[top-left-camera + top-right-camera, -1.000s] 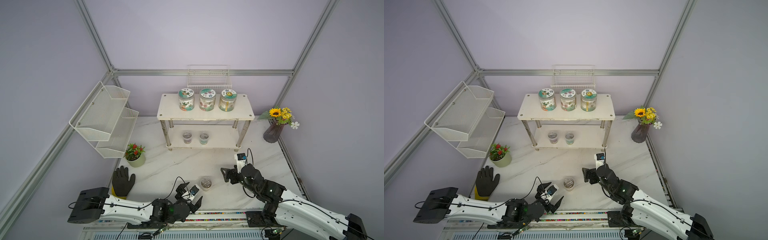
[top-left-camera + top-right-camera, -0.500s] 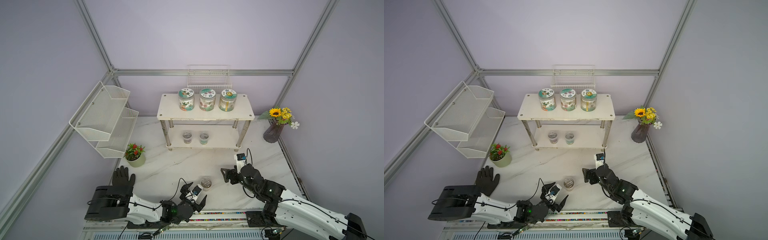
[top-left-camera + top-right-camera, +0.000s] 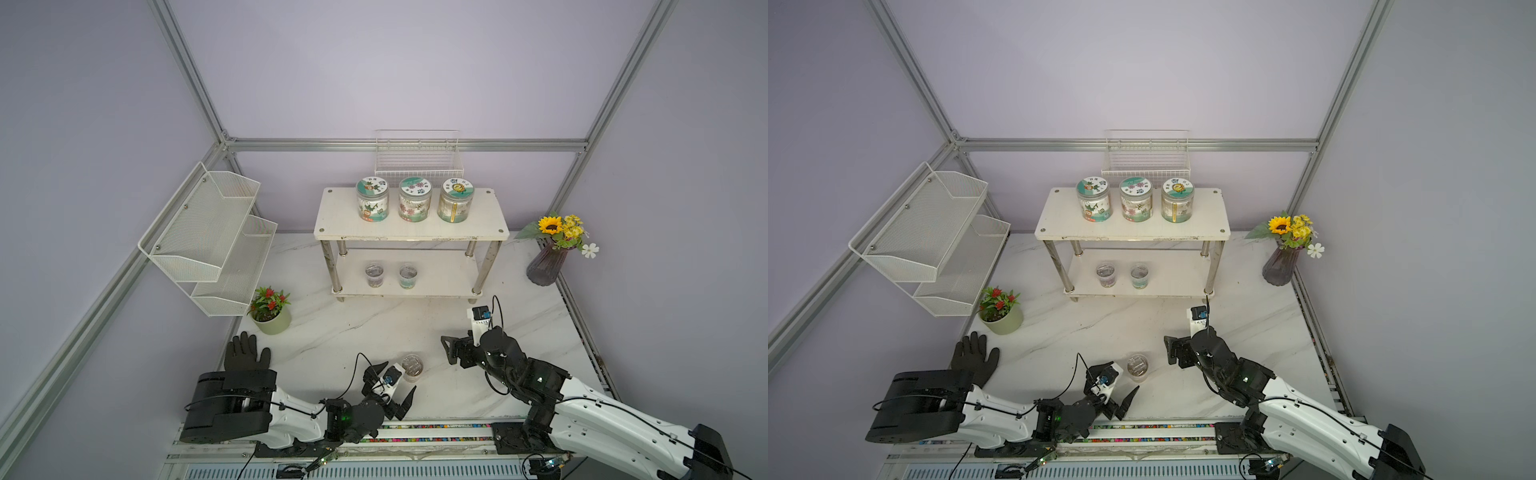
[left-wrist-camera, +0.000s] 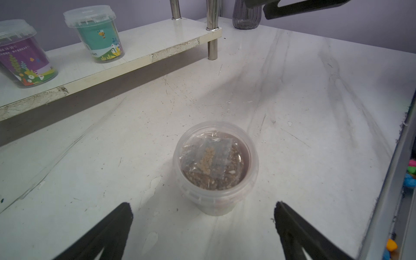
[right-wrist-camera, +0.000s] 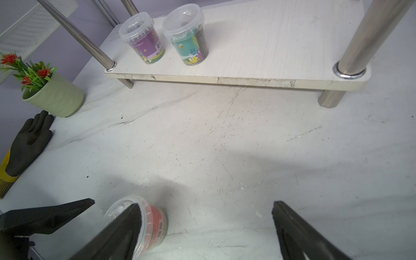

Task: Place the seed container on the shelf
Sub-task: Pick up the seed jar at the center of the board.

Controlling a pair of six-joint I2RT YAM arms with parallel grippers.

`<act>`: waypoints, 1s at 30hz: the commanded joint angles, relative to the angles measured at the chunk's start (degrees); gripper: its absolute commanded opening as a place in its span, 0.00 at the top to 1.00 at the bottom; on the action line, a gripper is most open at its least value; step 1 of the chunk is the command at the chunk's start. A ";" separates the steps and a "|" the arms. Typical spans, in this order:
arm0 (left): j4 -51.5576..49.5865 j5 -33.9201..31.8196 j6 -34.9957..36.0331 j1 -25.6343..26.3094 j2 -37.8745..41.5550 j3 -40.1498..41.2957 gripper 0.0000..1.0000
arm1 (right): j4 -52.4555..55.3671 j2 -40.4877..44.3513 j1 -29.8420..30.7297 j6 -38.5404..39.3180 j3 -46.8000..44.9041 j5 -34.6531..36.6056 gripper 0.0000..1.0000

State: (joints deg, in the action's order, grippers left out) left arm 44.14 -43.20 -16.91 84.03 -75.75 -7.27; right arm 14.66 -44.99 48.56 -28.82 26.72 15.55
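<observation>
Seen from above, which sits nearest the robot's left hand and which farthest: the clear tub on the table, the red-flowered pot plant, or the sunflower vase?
1. The seed container, on the table front, right by the open left hand.
2. The potted plant, at the table's left edge.
3. The sunflower vase, in the far right corner.

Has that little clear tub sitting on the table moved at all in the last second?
No. The seed container stands at the same spot on the table in front of the shelf as a second ago, in both top views.

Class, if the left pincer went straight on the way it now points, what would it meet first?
Most likely the seed container, standing on the table just ahead of the open left pincer, roughly on its midline.
</observation>
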 commanded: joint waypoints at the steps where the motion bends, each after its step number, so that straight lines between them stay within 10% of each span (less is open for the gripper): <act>1: 2.24 2.72 0.68 -0.94 0.25 -0.99 0.00 | -0.13 -0.41 0.33 1.04 1.42 0.63 0.06; 30: 33.17 11.98 0.00 -8.60 -26.82 -1.70 0.00 | 1.91 0.37 0.31 1.31 2.33 0.88 0.06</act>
State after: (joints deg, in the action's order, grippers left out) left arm 69.23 -32.32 -16.95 76.07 -101.03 -8.51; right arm 15.14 -45.43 48.56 -28.14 27.14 15.59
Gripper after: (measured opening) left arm 0.995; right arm 0.943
